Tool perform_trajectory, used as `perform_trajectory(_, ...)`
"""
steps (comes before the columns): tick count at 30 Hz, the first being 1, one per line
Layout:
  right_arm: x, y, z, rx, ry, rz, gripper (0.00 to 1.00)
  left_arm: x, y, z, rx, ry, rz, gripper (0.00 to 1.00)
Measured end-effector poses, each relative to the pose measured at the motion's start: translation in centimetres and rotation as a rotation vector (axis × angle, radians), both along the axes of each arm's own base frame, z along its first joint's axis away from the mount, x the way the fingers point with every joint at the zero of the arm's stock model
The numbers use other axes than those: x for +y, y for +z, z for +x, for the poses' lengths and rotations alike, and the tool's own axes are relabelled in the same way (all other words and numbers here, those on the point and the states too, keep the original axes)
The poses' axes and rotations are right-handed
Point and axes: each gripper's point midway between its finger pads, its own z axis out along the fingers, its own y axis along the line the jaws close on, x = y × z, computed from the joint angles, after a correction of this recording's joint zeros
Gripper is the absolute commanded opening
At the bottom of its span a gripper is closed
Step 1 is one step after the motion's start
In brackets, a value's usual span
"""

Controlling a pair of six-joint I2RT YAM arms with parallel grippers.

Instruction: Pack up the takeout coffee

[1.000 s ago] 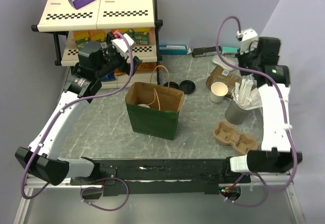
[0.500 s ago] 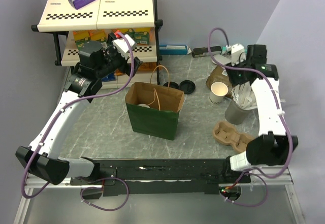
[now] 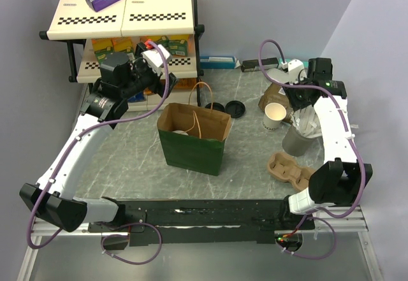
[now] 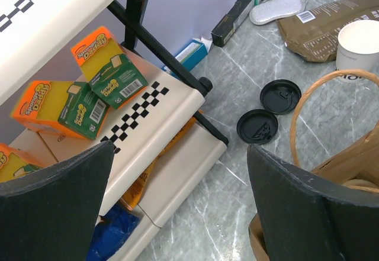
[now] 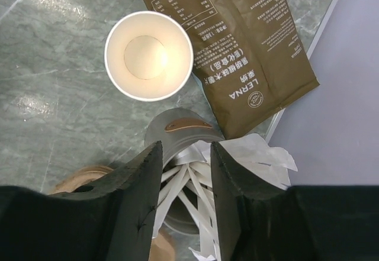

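One white paper cup (image 3: 275, 115) stands open-side up at the right, beside the grey tumbler of white sticks (image 3: 298, 136). It also shows in the right wrist view (image 5: 149, 55) and in the left wrist view (image 4: 358, 44). A pale rim (image 3: 181, 132) shows inside the green paper bag (image 3: 193, 142); I cannot tell if it is a cup. My right gripper (image 3: 298, 97) hangs over the tumbler (image 5: 180, 132), jaws open, holding nothing (image 5: 186, 148). My left gripper (image 3: 141, 76) is wide open and empty by the shelf (image 4: 180, 148).
A brown pulp cup tray (image 3: 294, 171) lies in front of the tumbler. A brown pouch (image 5: 237, 48) lies behind the cup. Two black lids (image 4: 280, 95) (image 4: 257, 126) lie behind the bag. A checkered shelf rack (image 3: 121, 13) with sponge packs (image 4: 112, 74) stands at the back left.
My right arm has come down, with its gripper over the tumbler. The left arm, cup and bag have not moved.
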Motion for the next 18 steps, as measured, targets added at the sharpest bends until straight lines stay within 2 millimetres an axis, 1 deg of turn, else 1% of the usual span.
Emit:
perform_trajectory(11, -0.29, -0.27, -0.16, 0.009, -0.007, -0.015, 0.34, 0.02, 0.00, 0.01, -0.003, -0.001, 0.004, 0.99)
perform_trajectory(14, -0.43, -0.27, -0.18, 0.010, -0.012, -0.020, 0.27, 0.02, 0.01, 0.01, -0.003, -0.001, 0.004, 0.99)
perform_trajectory(17, -0.49, -0.27, -0.19, 0.011, -0.012, -0.024, 0.10, 0.02, 0.01, 0.01, -0.003, -0.001, 0.004, 0.99)
perform_trajectory(18, -0.51, -0.28, -0.22, 0.012, -0.014, -0.023, 0.00, 0.02, 0.01, 0.01, -0.003, -0.001, 0.004, 1.00)
